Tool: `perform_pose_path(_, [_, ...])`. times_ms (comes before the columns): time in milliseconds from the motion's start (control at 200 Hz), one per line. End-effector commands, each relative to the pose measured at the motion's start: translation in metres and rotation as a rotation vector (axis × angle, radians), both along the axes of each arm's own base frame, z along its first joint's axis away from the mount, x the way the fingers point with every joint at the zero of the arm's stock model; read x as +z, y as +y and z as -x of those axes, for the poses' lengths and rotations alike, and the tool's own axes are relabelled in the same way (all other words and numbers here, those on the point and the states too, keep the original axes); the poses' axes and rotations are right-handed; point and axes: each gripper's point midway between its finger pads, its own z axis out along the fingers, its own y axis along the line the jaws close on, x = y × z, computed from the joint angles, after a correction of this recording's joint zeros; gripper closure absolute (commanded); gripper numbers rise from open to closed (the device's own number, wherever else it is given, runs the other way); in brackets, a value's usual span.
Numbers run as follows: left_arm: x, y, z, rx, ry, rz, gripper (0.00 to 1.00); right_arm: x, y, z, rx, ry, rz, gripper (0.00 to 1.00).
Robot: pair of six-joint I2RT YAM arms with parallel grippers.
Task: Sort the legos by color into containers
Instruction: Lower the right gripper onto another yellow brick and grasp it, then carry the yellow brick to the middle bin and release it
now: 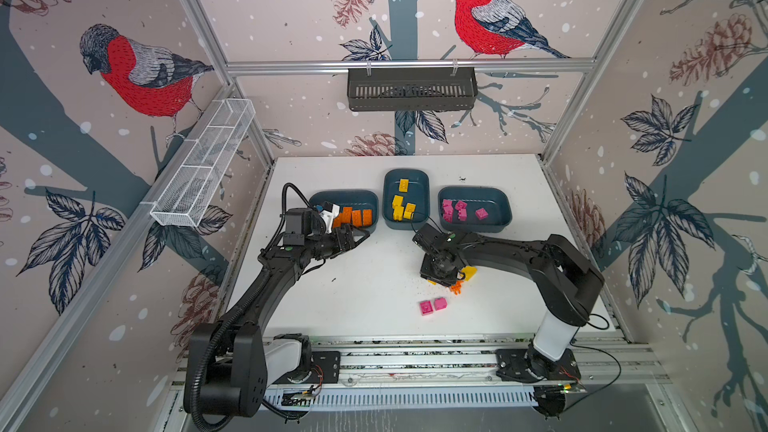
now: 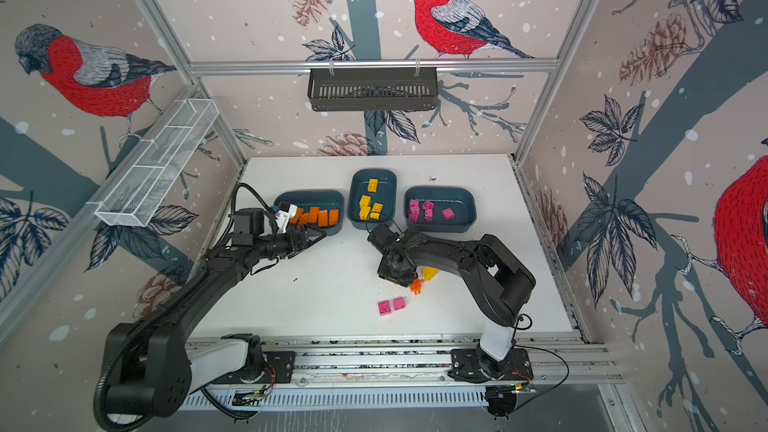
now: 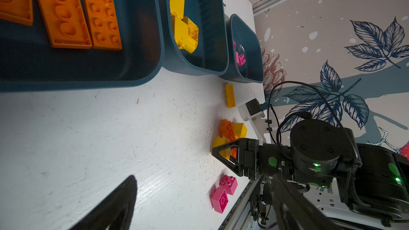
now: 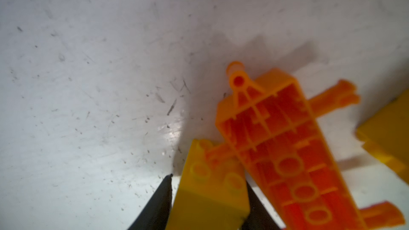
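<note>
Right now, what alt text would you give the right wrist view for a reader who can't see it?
The right gripper is closing on a yellow brick lying on the scratched white table. A long orange piece with side pegs lies hollow side up against it, and a second yellow brick shows at the edge.

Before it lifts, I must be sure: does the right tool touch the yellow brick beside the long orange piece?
Not firmly yet. In the right wrist view the yellow brick sits between the black fingers of the right tool, not yet both against its sides.
</note>
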Motion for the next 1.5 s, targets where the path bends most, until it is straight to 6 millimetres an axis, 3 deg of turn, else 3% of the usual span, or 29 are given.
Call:
perform_pose_path(0, [0.0,0.0,0.001,-0.01,-0.015,-0.01,0.06,0.001,-0.008,-0.01,0.013,-0.045,0.058,0.62])
perform_pose_path(185, [0.0,0.0,0.001,-0.012,-0.016,-0.01,0.06,0.028,-0.004,-0.016,0.059,-0.089,0.059,0.68])
perform_pose_path(430, [0.001,-0.001,-0.006,-0.015,-0.018,0.0,0.07,0.101,0.009,-0.041,0.14,-0.239,0.039,0.68])
perform_pose_path(585, [0.004,-0.002,-0.011,-0.02,-0.023,0.0,0.06,0.146,0.021,-0.089,0.174,-0.388,0.032,0.68])
perform_pose_path(755, [0.01,-0.002,-0.012,-0.022,-0.031,0.006,0.07,0.169,0.033,-0.156,0.21,-0.506,0.005,0.69])
perform_pose_path(826, [0.012,-0.003,-0.013,-0.02,-0.032,0.013,0.07,0.17,0.037,-0.18,0.21,-0.524,-0.022,0.69])
perform_pose_path(1026, [0.019,-0.004,-0.013,-0.018,-0.038,0.032,0.06,0.141,0.051,-0.242,0.244,-0.537,-0.053,0.67])
perform_pose_path(1116, [0.021,-0.003,-0.013,-0.013,-0.039,0.033,0.06,0.124,0.057,-0.263,0.259,-0.543,-0.056,0.67])
perform_pose_path(1336, [0.018,-0.003,-0.011,-0.012,-0.027,0.031,0.06,0.084,0.049,-0.309,0.242,-0.545,0.011,0.65])
perform_pose_path(1421, [0.017,-0.003,-0.011,-0.012,-0.024,0.031,0.06,0.074,0.051,-0.317,0.251,-0.562,0.016,0.59])
perform_pose_path(1496, [0.017,-0.003,-0.011,-0.011,-0.024,0.031,0.06,0.07,0.052,-0.321,0.259,-0.573,0.02,0.46])
